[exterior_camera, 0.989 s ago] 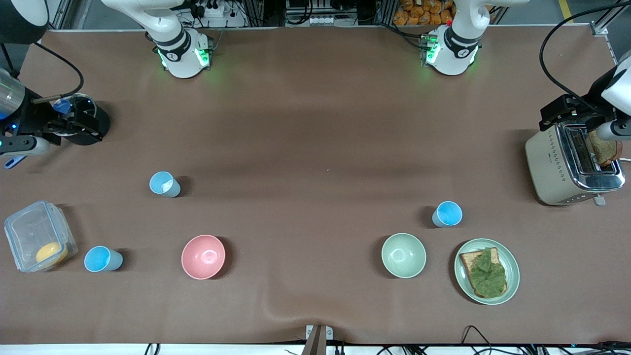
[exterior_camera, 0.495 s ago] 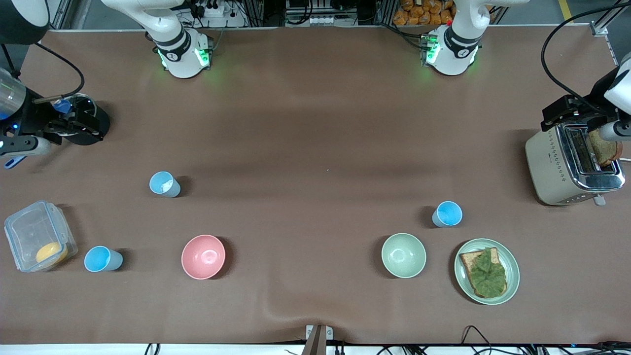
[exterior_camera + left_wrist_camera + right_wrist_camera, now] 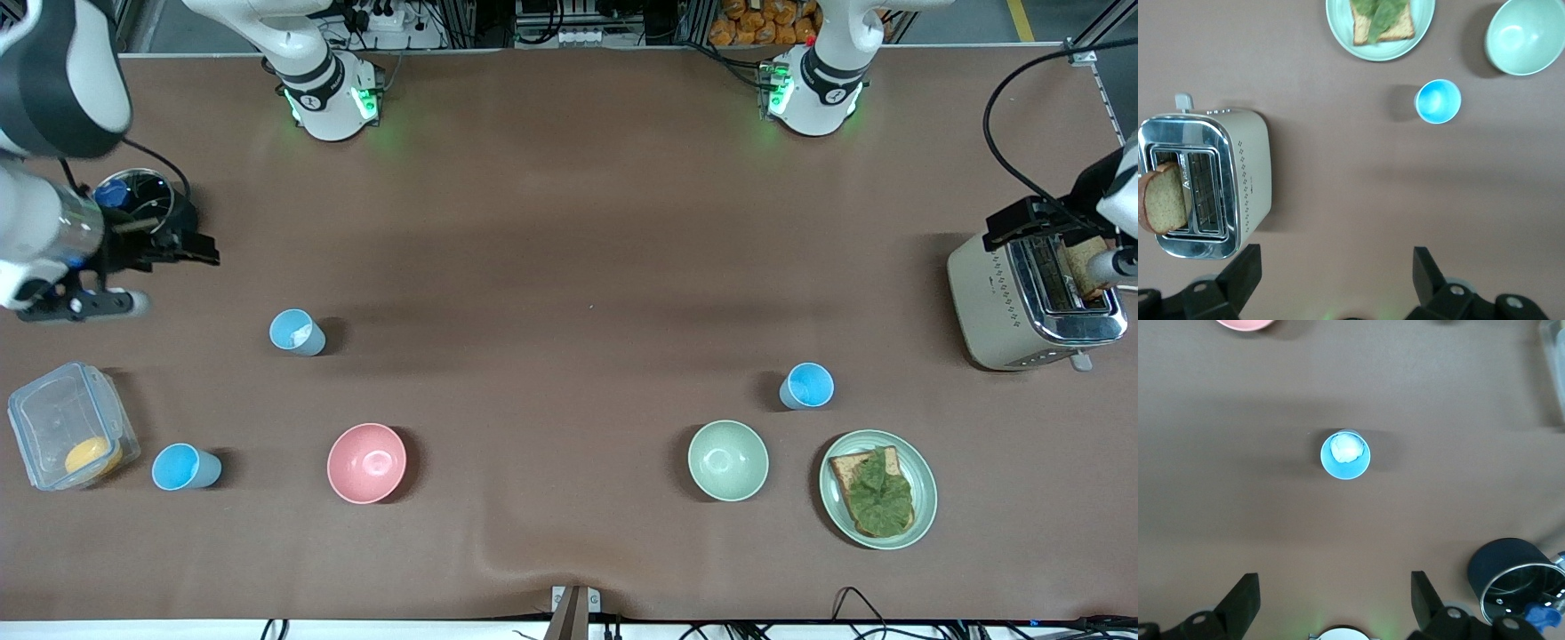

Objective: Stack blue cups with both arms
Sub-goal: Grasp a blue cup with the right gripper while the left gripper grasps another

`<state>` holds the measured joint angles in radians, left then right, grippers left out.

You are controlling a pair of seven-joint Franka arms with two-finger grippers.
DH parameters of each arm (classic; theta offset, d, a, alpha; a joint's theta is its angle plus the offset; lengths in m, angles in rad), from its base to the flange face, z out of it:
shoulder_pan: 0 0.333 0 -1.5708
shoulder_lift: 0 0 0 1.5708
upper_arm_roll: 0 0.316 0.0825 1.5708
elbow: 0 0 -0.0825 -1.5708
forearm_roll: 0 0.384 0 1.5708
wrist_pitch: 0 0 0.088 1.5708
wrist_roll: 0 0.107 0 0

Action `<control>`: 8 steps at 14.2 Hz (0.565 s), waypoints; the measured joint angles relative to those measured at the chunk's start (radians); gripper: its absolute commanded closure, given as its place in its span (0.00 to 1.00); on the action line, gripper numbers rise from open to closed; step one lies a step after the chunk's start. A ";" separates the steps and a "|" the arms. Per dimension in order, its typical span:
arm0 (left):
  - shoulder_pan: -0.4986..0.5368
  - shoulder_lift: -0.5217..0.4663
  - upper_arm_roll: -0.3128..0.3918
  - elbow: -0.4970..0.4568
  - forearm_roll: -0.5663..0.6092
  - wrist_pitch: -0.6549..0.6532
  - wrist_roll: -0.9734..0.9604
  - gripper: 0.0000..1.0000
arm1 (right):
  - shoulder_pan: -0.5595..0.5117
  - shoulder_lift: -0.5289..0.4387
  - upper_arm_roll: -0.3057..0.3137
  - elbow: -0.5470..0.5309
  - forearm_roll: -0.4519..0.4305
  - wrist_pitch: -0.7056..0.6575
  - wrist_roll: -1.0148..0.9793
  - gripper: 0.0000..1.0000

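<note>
Nearest the front camera we find the plate (image 3: 925, 498) with bread and a green leaf, the pale green bowl (image 3: 728, 460), the pink bowl (image 3: 366, 462), one bright blue cup (image 3: 184, 468) and the clear lidded container (image 3: 67, 436) at the right arm's end of the table. None of these has shifted since a second ago. A little farther from the camera a second bright blue cup (image 3: 806, 386) stands upright near the green bowl, and farther again, toward the right arm's end, the paler cup (image 3: 296, 332) with the whitish patch inside stands alone. All three cups are where they were, well apart and unstacked.

What has changed is the arms. The right gripper (image 3: 182, 249) has swung in over the table edge by the dark tin (image 3: 142, 191), a little closer to the paler cup than before; in its wrist view we see the fingers (image 3: 1245, 597) spread wide with nothing between them, the paler cup (image 3: 1345, 454) below.

The left gripper (image 3: 1036, 218) hangs over the toaster (image 3: 1005, 307), having drifted slightly. Its fingers (image 3: 1245, 270) are also spread wide and empty, with a bread slice (image 3: 1163, 205) sitting in the toaster slot.
</note>
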<state>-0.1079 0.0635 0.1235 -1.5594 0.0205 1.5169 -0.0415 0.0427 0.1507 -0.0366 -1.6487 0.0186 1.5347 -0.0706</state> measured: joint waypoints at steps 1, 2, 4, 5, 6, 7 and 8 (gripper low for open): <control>0.003 0.009 0.000 0.000 0.000 -0.010 0.000 0.00 | 0.000 0.022 0.000 -0.005 0.000 0.026 0.000 0.00; 0.003 0.017 0.000 -0.001 0.000 -0.022 0.000 0.00 | 0.001 0.040 0.001 -0.023 0.000 0.069 0.000 0.00; 0.001 0.044 -0.002 -0.002 0.000 -0.055 0.000 0.00 | 0.001 0.061 0.001 -0.093 0.000 0.191 0.001 0.00; -0.001 0.065 -0.003 -0.003 0.000 -0.080 0.000 0.00 | -0.001 0.068 0.000 -0.137 0.000 0.257 0.001 0.00; -0.004 0.087 -0.005 -0.004 0.000 -0.109 0.000 0.00 | -0.003 0.073 -0.001 -0.180 0.000 0.318 0.001 0.00; -0.008 0.112 -0.009 -0.006 0.000 -0.141 0.000 0.00 | -0.008 0.079 -0.002 -0.222 0.000 0.378 0.001 0.00; -0.012 0.141 -0.013 -0.006 0.000 -0.167 0.000 0.00 | -0.013 0.090 -0.004 -0.254 0.000 0.425 0.001 0.00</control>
<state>-0.1197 0.2040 0.1104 -1.5656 0.0205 1.3503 -0.0416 0.0301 0.2407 -0.0404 -1.9025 0.0187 1.9597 -0.0700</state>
